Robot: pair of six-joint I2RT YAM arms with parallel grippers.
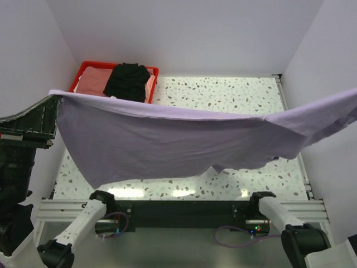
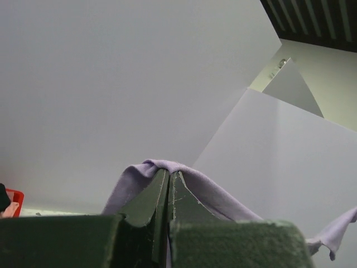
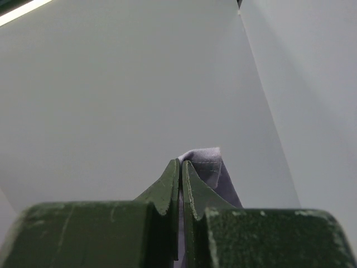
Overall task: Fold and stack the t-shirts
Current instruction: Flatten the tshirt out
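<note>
Aloft, two tools point(image 2: 169, 174) point(image 3: 181, 162) pinch one lavender t-shirt point(image 1: 167, 145).

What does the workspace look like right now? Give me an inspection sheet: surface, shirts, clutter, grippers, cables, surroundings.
Surface: speckled table, partly hidden by the hanging shirt.
Job's things: lavender t-shirt stretched in the air between both grippers, sagging in the middle; black t-shirt bunched on a salmon pink t-shirt in the tray.
Clutter: red tray at the back left corner.
Grippers: left gripper shut on the lavender t-shirt; right gripper shut on its other end.
Cables: purple cables loop near both arm bases, apart from the cloth.
Surroundings: plain white walls; dark slatted ceiling and a light strip above.
</note>
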